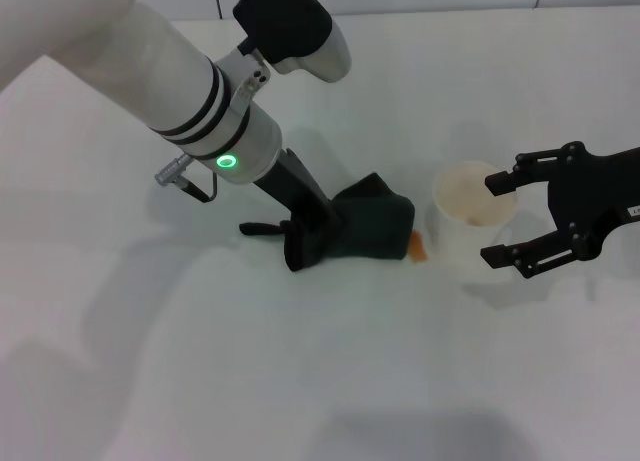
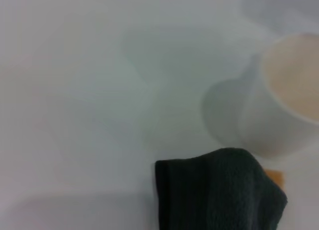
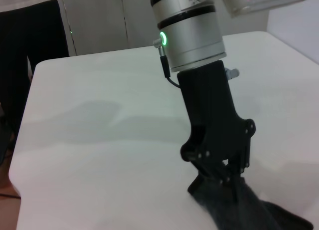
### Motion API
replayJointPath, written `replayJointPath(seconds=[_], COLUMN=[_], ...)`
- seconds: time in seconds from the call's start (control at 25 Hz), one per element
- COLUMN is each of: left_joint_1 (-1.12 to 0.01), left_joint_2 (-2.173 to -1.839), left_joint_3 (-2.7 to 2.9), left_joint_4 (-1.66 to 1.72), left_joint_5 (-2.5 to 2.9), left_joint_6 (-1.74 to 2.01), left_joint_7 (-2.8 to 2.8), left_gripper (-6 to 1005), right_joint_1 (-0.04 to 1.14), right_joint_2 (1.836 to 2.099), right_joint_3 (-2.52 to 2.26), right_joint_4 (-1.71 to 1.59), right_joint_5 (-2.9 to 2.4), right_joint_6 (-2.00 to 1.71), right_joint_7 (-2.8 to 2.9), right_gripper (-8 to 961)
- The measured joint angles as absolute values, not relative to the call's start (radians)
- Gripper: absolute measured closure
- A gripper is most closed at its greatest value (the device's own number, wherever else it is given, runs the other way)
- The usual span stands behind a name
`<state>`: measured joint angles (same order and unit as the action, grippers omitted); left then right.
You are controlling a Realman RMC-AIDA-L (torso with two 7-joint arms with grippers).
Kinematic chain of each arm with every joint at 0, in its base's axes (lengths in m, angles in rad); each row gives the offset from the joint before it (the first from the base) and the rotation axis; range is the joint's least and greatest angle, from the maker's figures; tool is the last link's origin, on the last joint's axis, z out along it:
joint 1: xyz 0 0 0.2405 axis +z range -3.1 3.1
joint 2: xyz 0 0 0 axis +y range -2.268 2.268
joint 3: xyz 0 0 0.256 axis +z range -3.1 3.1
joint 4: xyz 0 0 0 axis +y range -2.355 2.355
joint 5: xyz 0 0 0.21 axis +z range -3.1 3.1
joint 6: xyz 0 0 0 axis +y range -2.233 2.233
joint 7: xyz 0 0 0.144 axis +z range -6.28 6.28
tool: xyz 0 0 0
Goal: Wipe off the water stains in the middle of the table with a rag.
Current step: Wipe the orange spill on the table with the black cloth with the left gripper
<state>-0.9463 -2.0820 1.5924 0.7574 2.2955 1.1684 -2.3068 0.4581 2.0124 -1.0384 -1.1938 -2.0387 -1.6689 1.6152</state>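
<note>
My left gripper [image 1: 305, 236] is shut on the dark green rag [image 1: 372, 226] and presses it onto the white table [image 1: 300, 381] near the middle. A small orange water stain [image 1: 418, 246] peeks out at the rag's right edge, beside the cup. The left wrist view shows the rag [image 2: 219, 195] with the orange stain [image 2: 275, 177] at its edge. The right wrist view shows the left gripper [image 3: 219, 172] clamped on the rag [image 3: 239, 205]. My right gripper [image 1: 500, 219] is open at the right, its fingers above and to the right of the cup without touching it.
A translucent white cup [image 1: 472, 216] stands upright just right of the stain; it also shows in the left wrist view [image 2: 286, 95]. The table's far edge [image 1: 450, 13] runs along the back.
</note>
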Motion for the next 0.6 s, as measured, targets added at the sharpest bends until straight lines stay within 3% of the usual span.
replayJointPath(seconds=[0.6], left_joint_1=[-0.955], left_joint_2=[-2.082], left_joint_3=[1.55], left_joint_4=[0.729], left_joint_5=[2.317], left_joint_6=[1.106], left_joint_7=[-2.355], left_gripper=[860], right_joint_1=[0.457], right_joint_2=[2.012], right_joint_3=[-1.049], right_joint_4=[-1.191], right_joint_5=[-2.043], right_joint_6=[-1.669], right_joint_7=[1.611], right_gripper=[84])
